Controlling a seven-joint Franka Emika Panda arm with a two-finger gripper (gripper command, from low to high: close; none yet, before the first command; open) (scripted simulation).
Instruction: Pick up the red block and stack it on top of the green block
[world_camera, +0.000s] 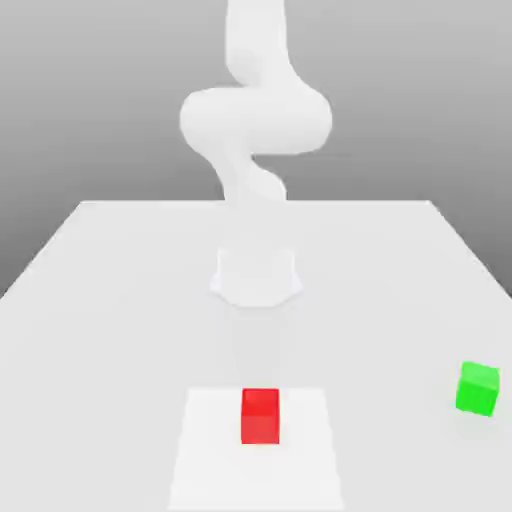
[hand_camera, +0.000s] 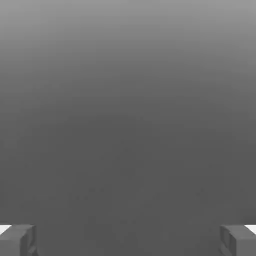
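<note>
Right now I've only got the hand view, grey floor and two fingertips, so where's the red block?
Observer: The red block sits on a pale square patch of the table, near the exterior view's front edge.
Operator: And the green one?
Observer: The green block lies apart, far toward the exterior view's right.
Operator: Anything stacked yet?
Observer: No, both rest on the table; the gripper is open with nothing between its fingers.

The white arm (world_camera: 254, 110) rose from its base (world_camera: 256, 275), curved in a thick bend and ran up out of the exterior view. In the hand view the gripper (hand_camera: 128, 240) stood wide open, its grey fingertips (hand_camera: 17, 240) far apart with nothing between them.
</note>
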